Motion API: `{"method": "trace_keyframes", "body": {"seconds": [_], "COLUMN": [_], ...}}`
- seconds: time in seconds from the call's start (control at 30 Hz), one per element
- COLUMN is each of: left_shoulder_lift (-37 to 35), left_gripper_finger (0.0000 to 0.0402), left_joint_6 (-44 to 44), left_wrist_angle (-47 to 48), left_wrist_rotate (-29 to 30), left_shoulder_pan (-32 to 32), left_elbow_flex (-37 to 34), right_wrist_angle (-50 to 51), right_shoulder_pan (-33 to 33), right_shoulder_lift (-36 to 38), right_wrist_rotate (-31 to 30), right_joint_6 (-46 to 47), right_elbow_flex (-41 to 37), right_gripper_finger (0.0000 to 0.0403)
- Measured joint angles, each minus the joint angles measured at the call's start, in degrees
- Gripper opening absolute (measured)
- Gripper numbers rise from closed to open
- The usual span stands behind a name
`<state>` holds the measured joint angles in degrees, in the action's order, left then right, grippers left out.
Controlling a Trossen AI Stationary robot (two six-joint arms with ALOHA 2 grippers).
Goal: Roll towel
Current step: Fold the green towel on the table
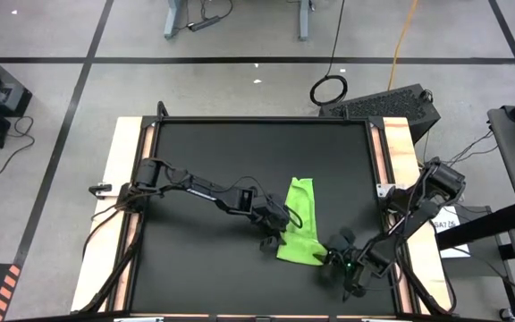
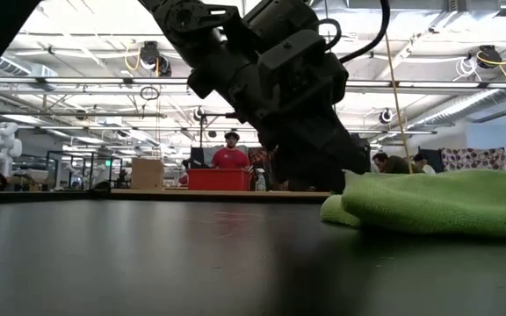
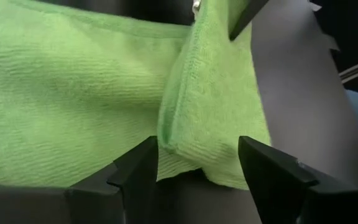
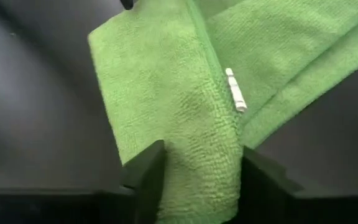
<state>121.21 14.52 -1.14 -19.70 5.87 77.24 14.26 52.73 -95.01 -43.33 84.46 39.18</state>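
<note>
High view first: down at the near edge of the black table (image 1: 204, 268), the right claw (image 1: 333, 257) sits at the near right corner of the towel (image 1: 299, 234), and the left claw (image 1: 279, 234) is in on the towel's left edge, both arms bent in toward the middle. The lime-green towel lies flat as a folded strip right of the table's centre, running from its wide near end away to a narrower far end. Right wrist view shows it up close: that claw's two dark fingers (image 4: 146, 174) are spread, one on either side of a folded towel end, with cloth lying between them, and a small white tag (image 4: 235, 91) sits on the fabric along the fold. Left wrist view gives the same story on the other side: fingers (image 3: 135, 177) parted, a folded edge of green cloth between them, not pinched. Low view has the towel as a low green heap on the table at the right, with a dark arm looming just behind it. Far off across the room, a person in a red top (image 2: 230, 154) stands behind a red bin (image 2: 220, 179).
</note>
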Motion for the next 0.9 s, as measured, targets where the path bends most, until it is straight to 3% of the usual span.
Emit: {"method": "trace_keyframes", "body": {"seconds": [0.2,0.4,0.5,0.6,0.8,0.9], "left_shoulder_lift": [0.0,0.0,0.0,-0.4,-0.5,-0.5], "left_gripper_finger": [0.0162,0.0087,0.007,0.0085,0.0194,0.0215], "left_joint_6": [-1.1,-3.3,-5.0,-6.6,-6.0,-4.9], "left_wrist_angle": [0.5,0.2,0.1,0.1,0.7,0.6], "left_wrist_rotate": [1.1,1.2,2.1,2.5,1.4,1.1], "left_shoulder_pan": [0.2,0.3,0.3,0.4,0.9,1.0], "left_elbow_flex": [0.0,0.0,0.0,0.0,0.0,0.0], "right_wrist_angle": [0.4,0.4,0.8,1.3,4.8,4.9], "right_shoulder_pan": [0.2,0.6,0.6,0.6,0.6,0.6], "right_shoulder_lift": [-0.3,-0.1,0.0,0.2,0.5,0.5], "right_wrist_rotate": [-2.7,-3.7,-4.1,-4.4,-4.7,-4.8], "right_joint_6": [-1.9,-5.5,-8.2,-9.9,-10.3,-10.6], "right_elbow_flex": [0.3,1.9,3.3,4.4,5.6,5.6], "right_gripper_finger": [0.0018,0.0004,0.0003,0.0002,0.0001,0.0001]}}
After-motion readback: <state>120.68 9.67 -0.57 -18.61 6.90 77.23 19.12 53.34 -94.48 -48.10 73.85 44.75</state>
